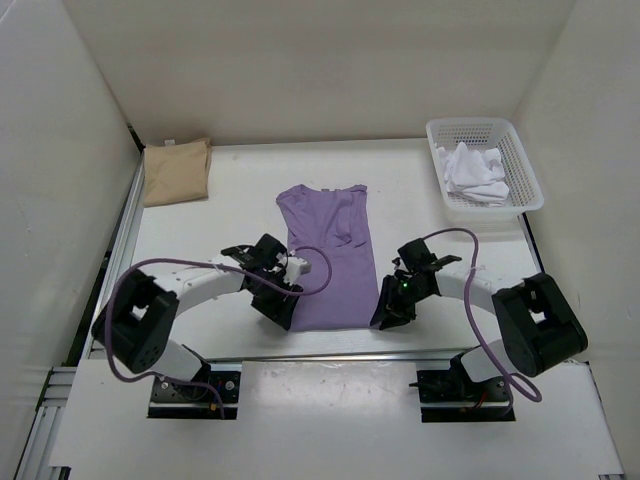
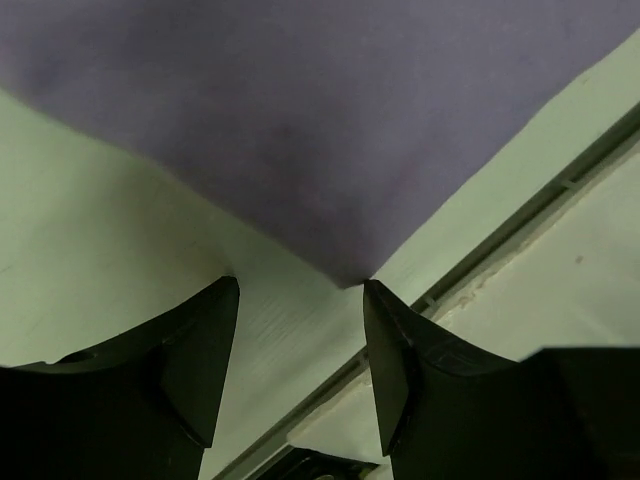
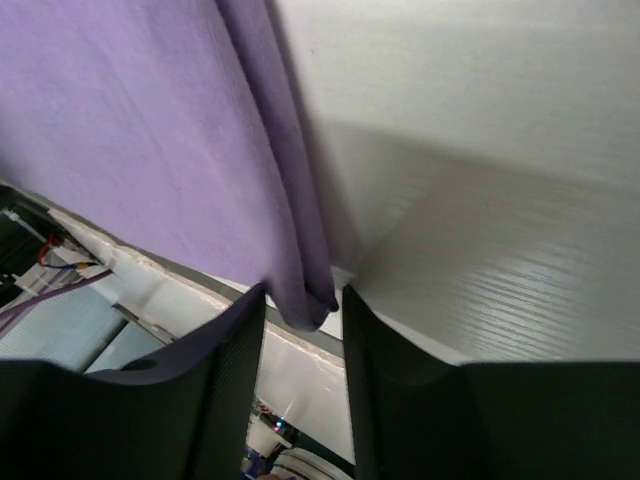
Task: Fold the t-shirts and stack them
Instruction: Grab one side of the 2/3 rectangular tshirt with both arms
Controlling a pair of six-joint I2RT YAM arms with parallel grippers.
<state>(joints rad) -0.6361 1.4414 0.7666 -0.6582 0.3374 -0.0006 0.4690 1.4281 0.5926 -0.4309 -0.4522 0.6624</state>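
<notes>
A lavender t-shirt (image 1: 327, 255) lies flat in the middle of the table, folded into a long strip. My left gripper (image 1: 283, 310) stands open at its near left corner. In the left wrist view the cloth's corner (image 2: 345, 265) just meets one fingertip, and only bare table lies between the fingers of the left gripper (image 2: 300, 285). My right gripper (image 1: 385, 315) is at the near right corner. Its jaws (image 3: 303, 292) are open, and the folded purple edge (image 3: 300, 290) lies loose between them. A tan t-shirt (image 1: 176, 170) lies folded at the back left. A white t-shirt (image 1: 475, 172) sits crumpled in the basket.
The white perforated basket (image 1: 485, 210) stands at the back right. White walls close in the table (image 1: 230, 240) on three sides. A metal rail (image 2: 520, 215) runs along the near edge, just on the near side of both grippers.
</notes>
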